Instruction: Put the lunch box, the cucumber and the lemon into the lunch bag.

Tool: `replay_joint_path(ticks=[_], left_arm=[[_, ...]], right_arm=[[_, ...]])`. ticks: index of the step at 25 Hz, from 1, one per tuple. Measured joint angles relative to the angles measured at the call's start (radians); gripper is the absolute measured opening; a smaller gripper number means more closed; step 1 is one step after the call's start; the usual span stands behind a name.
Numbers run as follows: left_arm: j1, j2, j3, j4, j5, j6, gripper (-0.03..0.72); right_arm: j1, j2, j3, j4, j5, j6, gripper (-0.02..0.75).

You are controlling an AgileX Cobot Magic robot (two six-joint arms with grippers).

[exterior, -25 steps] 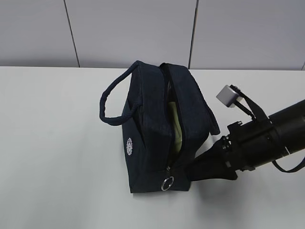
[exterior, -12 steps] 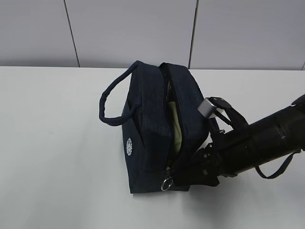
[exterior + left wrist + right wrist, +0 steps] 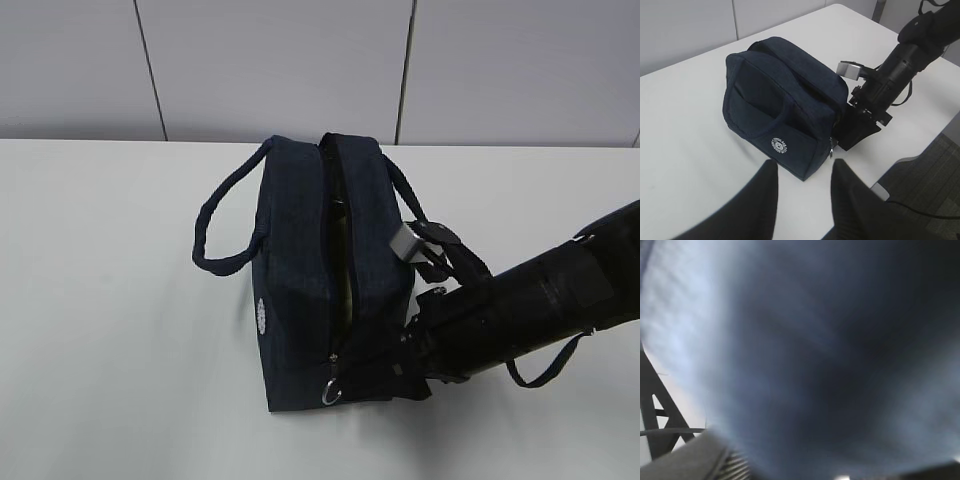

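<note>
Our right gripper (image 3: 860,131) presses the lunch bag (image 3: 320,270) side on the table (image 3: 110,300); its finger state is hidden. Our left gripper (image 3: 802,192) hovers spread. Pushing harder could topple the bag.

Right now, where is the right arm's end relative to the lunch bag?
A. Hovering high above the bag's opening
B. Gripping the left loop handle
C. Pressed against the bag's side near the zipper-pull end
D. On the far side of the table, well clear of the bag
C: in the exterior view the right gripper sits against the lunch bag beside the ring pull, and the right wrist view shows only close, blurred navy fabric.
</note>
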Motion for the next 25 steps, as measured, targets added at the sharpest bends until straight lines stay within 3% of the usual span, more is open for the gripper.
replay_joint_path(ticks=[7,13,25], left_arm=[[0.0,0.0,0.0,0.0,0.0,0.0,0.238],[0.0,0.0,0.0,0.0,0.0,-0.002,0.238],[0.0,0.0,0.0,0.0,0.0,-0.002,0.238]], right_arm=[[0.009,0.015,0.0,0.106,-0.029,-0.058,0.384],[0.009,0.016,0.0,0.106,0.036,-0.05,0.384],[0.009,0.016,0.041,0.001,0.158,0.023,0.384]])
